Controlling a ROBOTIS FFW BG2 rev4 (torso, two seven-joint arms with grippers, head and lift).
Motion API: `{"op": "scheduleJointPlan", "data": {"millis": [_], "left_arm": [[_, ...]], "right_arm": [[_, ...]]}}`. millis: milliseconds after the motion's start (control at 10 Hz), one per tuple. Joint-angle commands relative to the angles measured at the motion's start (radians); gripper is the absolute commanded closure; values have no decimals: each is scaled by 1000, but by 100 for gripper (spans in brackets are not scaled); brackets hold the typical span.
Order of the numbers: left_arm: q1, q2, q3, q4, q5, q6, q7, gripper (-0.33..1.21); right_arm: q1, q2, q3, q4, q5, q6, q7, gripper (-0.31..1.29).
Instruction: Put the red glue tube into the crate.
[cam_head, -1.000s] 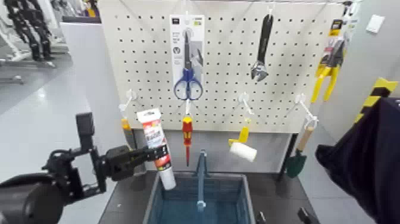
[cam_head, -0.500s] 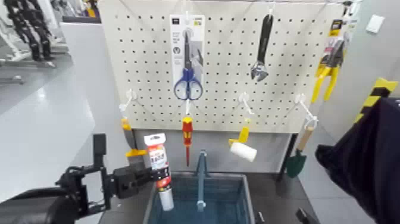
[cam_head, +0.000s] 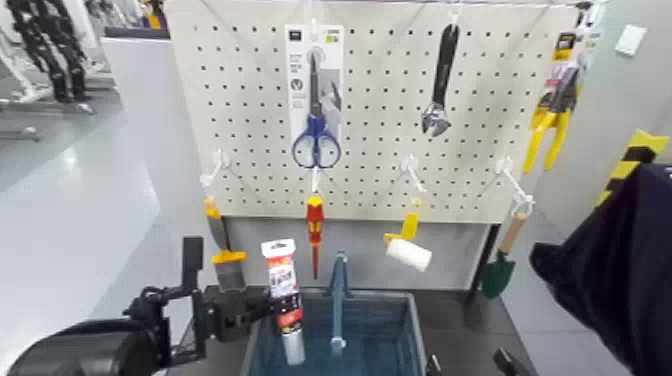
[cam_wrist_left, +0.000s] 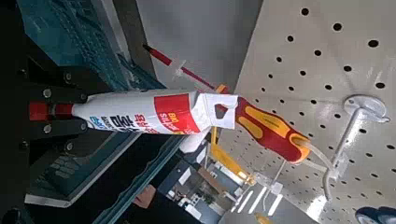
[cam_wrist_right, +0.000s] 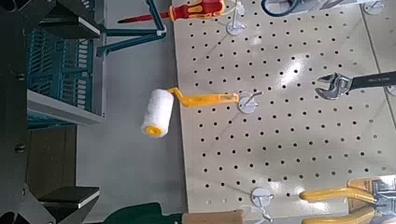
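Red glue tube (cam_head: 284, 300), held in the left gripper (cam_head: 282, 303), whose fingers are closed on the cylinder below its mid-length. The tube appears over the left part of the crate (cam_head: 414, 335), near the crate's far left corner. It is almost upright and slightly tilted: the white upper end leans left, the pale lower end points down towards the crate's interior. How far the lower end lies above or below the rim cannot be told from this angle. The crate stands on a dark surface (cam_head: 455, 325), its upright blue handle bar (cam_head: 338, 305) to the right of the tube. The right gripper (cam_wrist_right: 70, 110) is empty, its fingers spread apart, near the crate's right edge.

Behind, a perforated board (cam_head: 385, 90) carries hanging tools. Blue-handled scissors (cam_head: 316, 140) hang left of centre, with a red-and-yellow screwdriver (cam_head: 315, 225) below them at the board's lower edge. An adjustable wrench (cam_head: 440, 85) hangs from the upper edge, and yellow-handled pliers (cam_head: 550, 120) near the upper right corner. A white paint roller (cam_head: 408, 254) and a green trowel (cam_head: 497, 274) extend below the lower edge, the trowel near the lower right corner.
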Motion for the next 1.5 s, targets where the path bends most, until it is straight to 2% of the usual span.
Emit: {"op": "scheduleJointPlan", "data": {"millis": [100,300,400,600,700,1000,1500], "left_arm": [[-9,0,-18,22,2,-3,1,116],[-15,1,-32,31,6,-3,3,116],[-17,1,-30,31,6,3,4,109],[-18,1,-34,30,8,10,3,31],[-20,1,-35,30,8,11,1,7],[-23,1,-35,21,11,8,1,-11],[-18,-2,-21,-19,11,6,0,-11]], "right_arm": [[-3,-2,2,2,-2,-1,0,11],[-3,-2,0,2,-4,-4,0,11],[-3,-3,-1,2,-4,-6,0,11],[-3,-3,-1,2,-4,-7,0,11],[-3,-3,-1,2,-4,-7,0,11],[-3,-5,-1,4,-5,-7,0,11],[-3,-6,0,4,-5,-9,0,11]]}}
